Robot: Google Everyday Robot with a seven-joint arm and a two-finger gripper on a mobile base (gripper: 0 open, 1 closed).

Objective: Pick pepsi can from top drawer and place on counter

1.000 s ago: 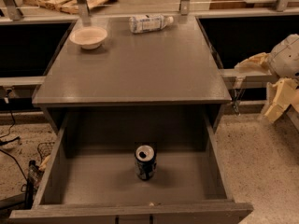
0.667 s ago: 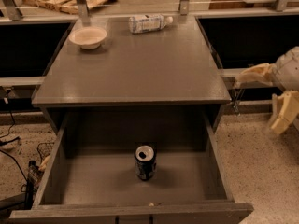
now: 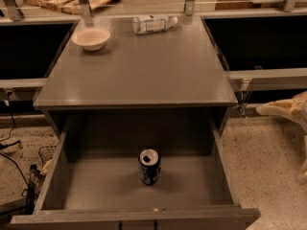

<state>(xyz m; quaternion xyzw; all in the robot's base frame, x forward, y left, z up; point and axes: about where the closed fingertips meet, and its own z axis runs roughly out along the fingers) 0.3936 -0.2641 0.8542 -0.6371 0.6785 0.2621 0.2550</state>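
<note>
Grey top drawer (image 3: 96,188), one pepsi can (image 3: 149,167) inside; one pincer (image 3: 284,137), right edge

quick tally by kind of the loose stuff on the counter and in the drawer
cans: 1, the pepsi can, upright in the top drawer
bottles: 1, the plastic bottle, lying on the counter
bowls: 1, the bowl, on the counter
total: 3
The gripper is at the right edge, beside the counter, touching none of them.
</note>
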